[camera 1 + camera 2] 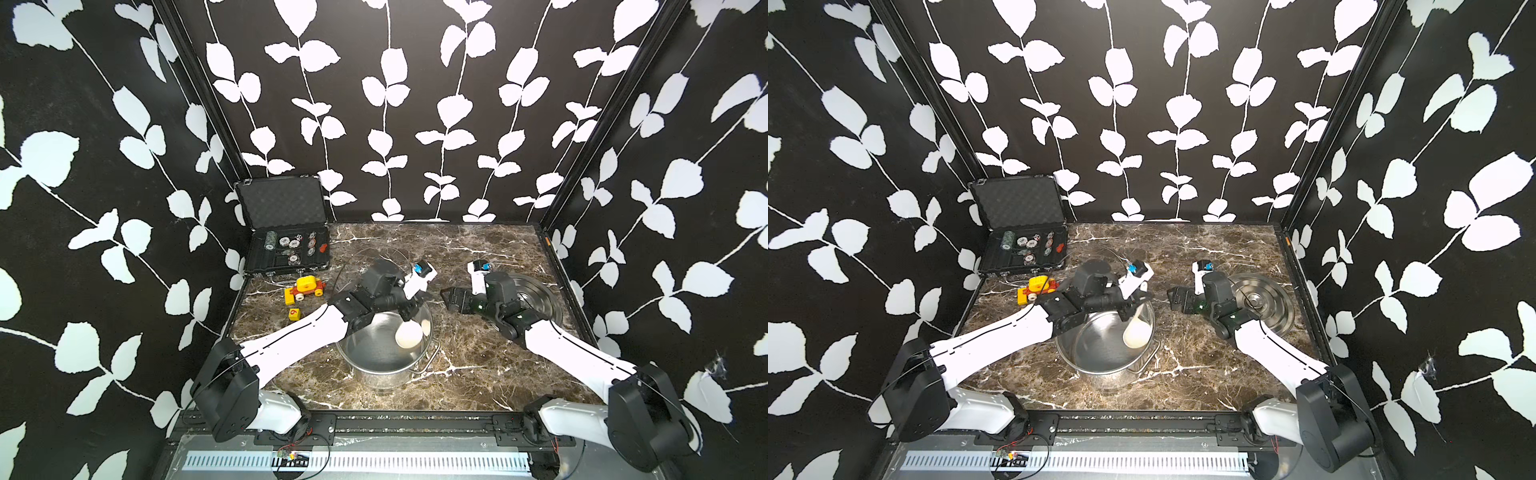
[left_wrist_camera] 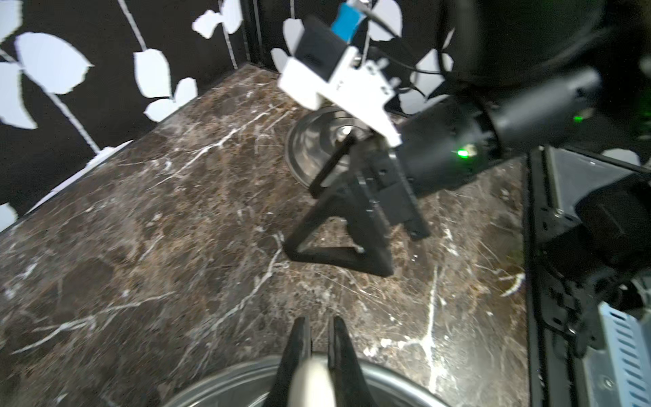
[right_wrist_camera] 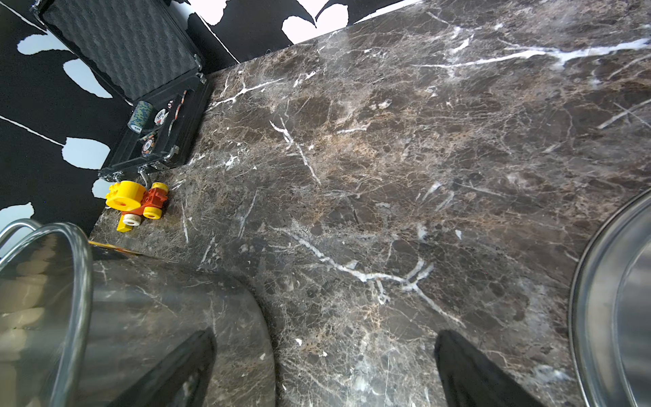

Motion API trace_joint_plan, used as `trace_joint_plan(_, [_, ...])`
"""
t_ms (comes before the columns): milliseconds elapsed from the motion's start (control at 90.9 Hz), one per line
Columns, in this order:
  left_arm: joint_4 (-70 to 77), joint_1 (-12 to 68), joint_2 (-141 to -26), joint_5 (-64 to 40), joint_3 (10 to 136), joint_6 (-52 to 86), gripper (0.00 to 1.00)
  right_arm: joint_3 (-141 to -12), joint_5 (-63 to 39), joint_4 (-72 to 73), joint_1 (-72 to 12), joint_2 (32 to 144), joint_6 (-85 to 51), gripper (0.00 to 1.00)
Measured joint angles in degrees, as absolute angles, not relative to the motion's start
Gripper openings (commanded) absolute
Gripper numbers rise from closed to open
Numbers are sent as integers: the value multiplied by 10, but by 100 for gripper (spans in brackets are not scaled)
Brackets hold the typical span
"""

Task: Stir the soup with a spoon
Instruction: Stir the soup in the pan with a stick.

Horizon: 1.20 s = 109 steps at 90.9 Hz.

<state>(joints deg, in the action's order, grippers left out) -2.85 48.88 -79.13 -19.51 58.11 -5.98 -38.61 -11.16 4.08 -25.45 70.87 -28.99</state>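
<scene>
**Your left tool [image 1: 406, 312] pinches the spoon [image 1: 409, 336] in the pot [image 1: 382, 380]; your right tool [image 1: 445, 300] stands spread.**

On the near middle of the bench [image 1: 478, 365] stands the steel pot, with the spoon's round white bowl low inside it, close to its right wall. At the pot's far rim your left tool is pressed onto the spoon's handle. Just right of the pot your right tool holds nothing, and the lid [image 1: 542, 289] lies flat beyond it. Farther left sit a yellow block [image 1: 294, 313] and a toy car [image 1: 305, 289], and in the far left corner an open case [image 1: 286, 241].
</scene>
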Motion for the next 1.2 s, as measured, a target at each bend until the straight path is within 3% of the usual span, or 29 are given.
trace_joint_plan(385, [-110,558,-702,-212,525,-67,0,-386,-112,41,-255,709,-292,99])
trace_joint_plan(693, [-189,558,-569,-127,463,-34,0,-386,-114,50,-255,715,-294,99])
trace_joint_plan(1199, [-197,451,-442,72,403,20,0,-386,-115,55,-255,717,-298,99])
